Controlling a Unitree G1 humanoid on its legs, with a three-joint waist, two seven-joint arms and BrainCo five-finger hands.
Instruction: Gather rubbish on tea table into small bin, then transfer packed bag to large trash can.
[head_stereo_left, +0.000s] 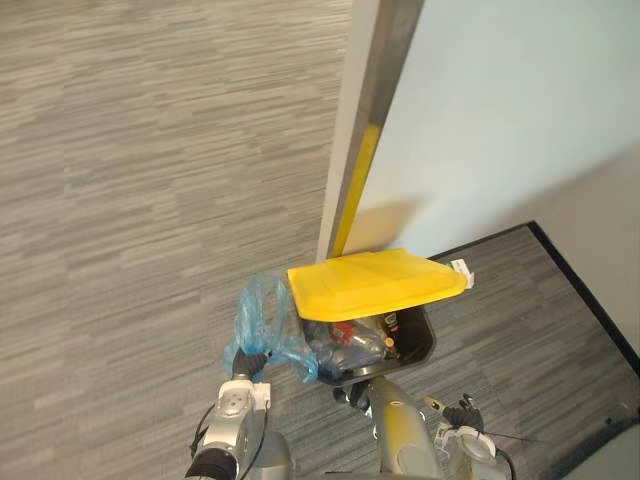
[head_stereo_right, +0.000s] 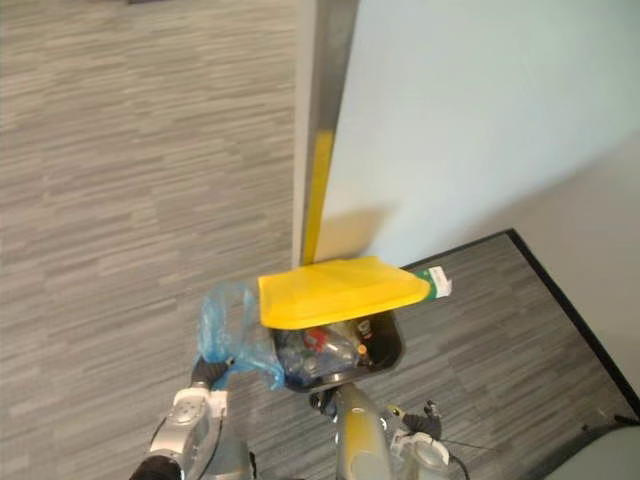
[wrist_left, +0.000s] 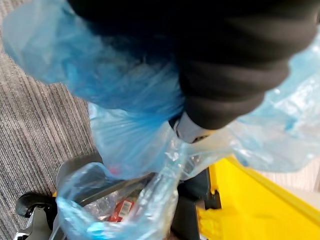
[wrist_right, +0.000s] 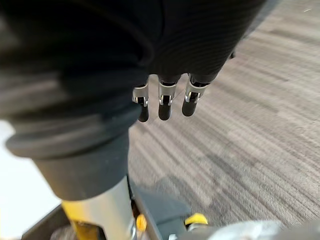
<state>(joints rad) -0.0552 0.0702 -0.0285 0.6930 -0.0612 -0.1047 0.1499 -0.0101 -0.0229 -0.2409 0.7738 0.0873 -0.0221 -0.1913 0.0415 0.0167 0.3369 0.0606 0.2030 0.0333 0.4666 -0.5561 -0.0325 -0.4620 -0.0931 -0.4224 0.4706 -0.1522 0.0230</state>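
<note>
Grey striped carpet floor (head_stereo_left: 150, 200) meets a pale wall (head_stereo_left: 500, 120). Against it stands the large trash can (head_stereo_left: 422, 345), its yellow lid (head_stereo_left: 372, 283) tilted over the opening. Your left hand (head_stereo_left: 252, 360) brings the blue bag (head_stereo_left: 262, 315) to the can's rim, presumably for dropping in. Its grip is closed on the plastic. Your right hand (wrist_right: 164, 105) is moving, open and empty.

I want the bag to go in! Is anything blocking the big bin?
Partly: the yellow lid sits raised over the bin, covering its far side. The near side by the blue bag looks open.
</note>
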